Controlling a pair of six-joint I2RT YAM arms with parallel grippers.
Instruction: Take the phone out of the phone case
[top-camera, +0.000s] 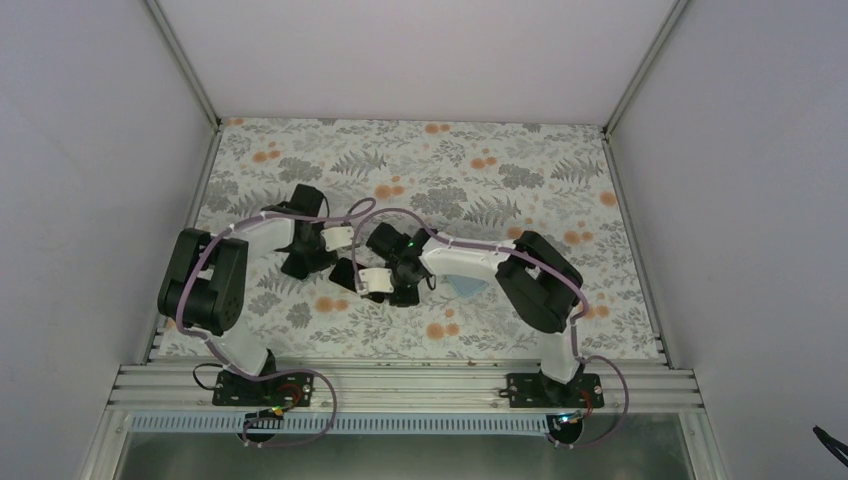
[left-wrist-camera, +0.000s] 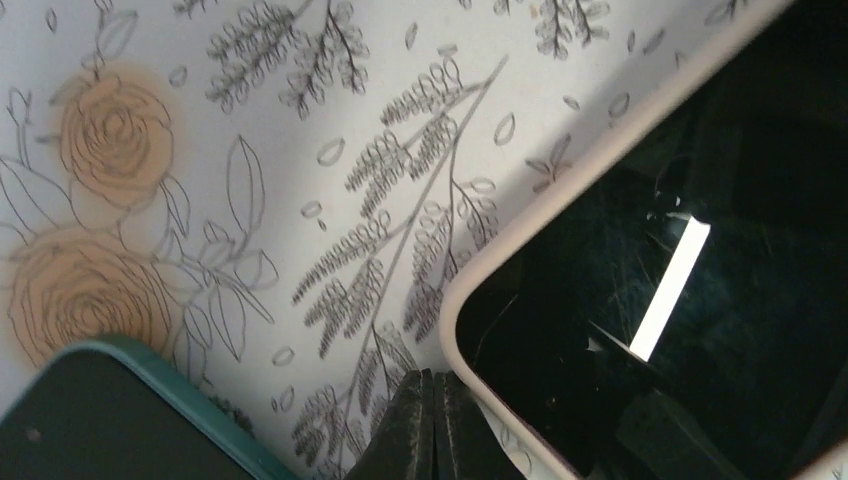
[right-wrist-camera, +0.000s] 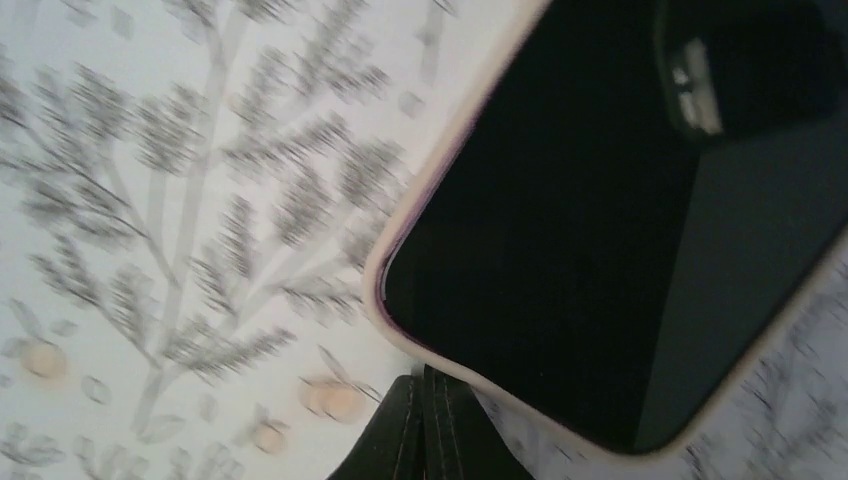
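Note:
A phone with a black screen (left-wrist-camera: 660, 300) sits in a pale cream case (left-wrist-camera: 470, 285) on the flowered table. It fills the right of the left wrist view and shows again in the right wrist view (right-wrist-camera: 620, 220). My left gripper (left-wrist-camera: 433, 425) is shut and empty, its tips just beside the case's rounded corner. My right gripper (right-wrist-camera: 428, 420) is shut on the case's edge (right-wrist-camera: 400, 215) near a corner, holding it. In the top view both grippers (top-camera: 345, 268) (top-camera: 385, 285) meet at mid-table and hide part of the phone.
A dark object with a teal rim (left-wrist-camera: 100, 410) lies at the lower left of the left wrist view. A bluish shape (top-camera: 466, 287) shows under the right arm in the top view. White walls enclose the flowered table (top-camera: 520, 170) on three sides.

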